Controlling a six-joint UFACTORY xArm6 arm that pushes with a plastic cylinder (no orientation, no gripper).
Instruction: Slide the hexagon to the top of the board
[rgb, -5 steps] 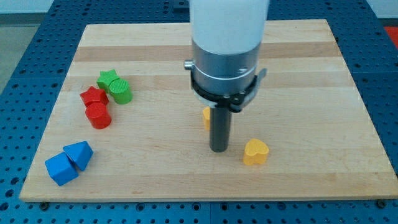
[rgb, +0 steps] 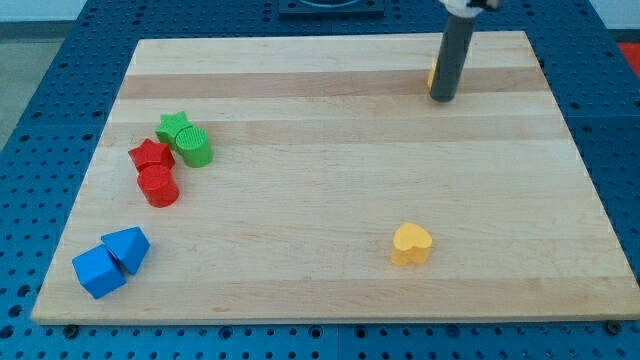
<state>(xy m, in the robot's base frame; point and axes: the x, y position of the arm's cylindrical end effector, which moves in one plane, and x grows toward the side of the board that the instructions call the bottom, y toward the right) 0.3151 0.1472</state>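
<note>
My tip rests on the board near the view's top right. A sliver of a yellow block, the hexagon, shows just left of the rod and touching it; most of it is hidden behind the rod, so its shape cannot be made out. The wooden board fills the view.
A yellow heart lies at the lower right. A green star and green cylinder sit at the left, with a red star and red cylinder just below. Two blue blocks lie at the bottom left.
The rod has moved from the board's middle to the top right, and the yellow block beside it has gone with it. The other blocks have not moved.
</note>
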